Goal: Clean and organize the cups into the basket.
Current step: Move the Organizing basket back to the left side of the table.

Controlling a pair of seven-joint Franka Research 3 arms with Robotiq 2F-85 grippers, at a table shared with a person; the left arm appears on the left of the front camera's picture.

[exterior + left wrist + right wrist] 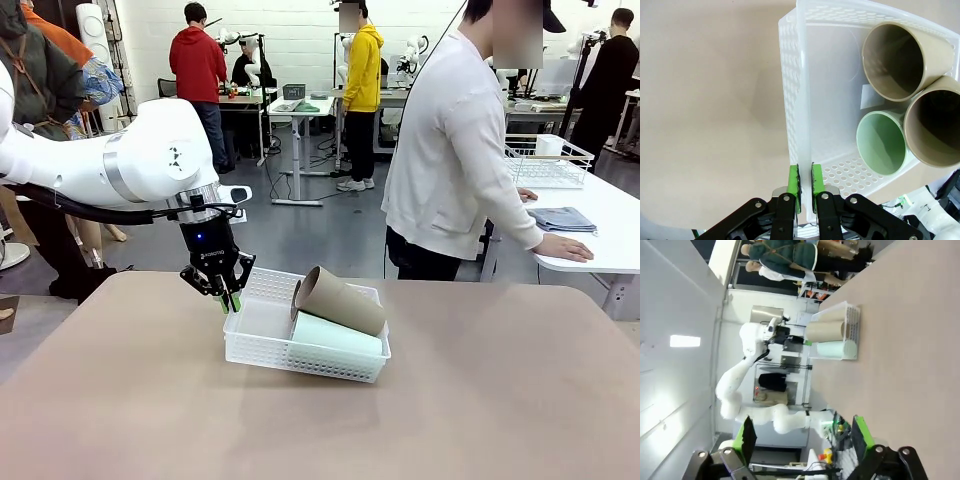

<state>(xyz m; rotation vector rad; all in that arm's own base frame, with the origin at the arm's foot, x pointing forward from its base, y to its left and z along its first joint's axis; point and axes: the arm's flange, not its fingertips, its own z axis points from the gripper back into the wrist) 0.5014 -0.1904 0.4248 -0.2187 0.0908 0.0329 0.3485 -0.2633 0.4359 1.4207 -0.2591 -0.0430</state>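
Left pincer points down, pads nearly together; right pincer spread wide.

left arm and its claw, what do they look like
The left arm is glossy white with rounded joints, a grey band at the wrist and a black cable running beneath it. Its claw is black with a small blue light on the body, and its two fingers carry bright green pads.

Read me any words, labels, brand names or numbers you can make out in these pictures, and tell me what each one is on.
No text can be read.
The left gripper body carries small white print, too small to read.
The basket, brown cups and mint cup carry no print; a blank pale patch shows inside the basket.
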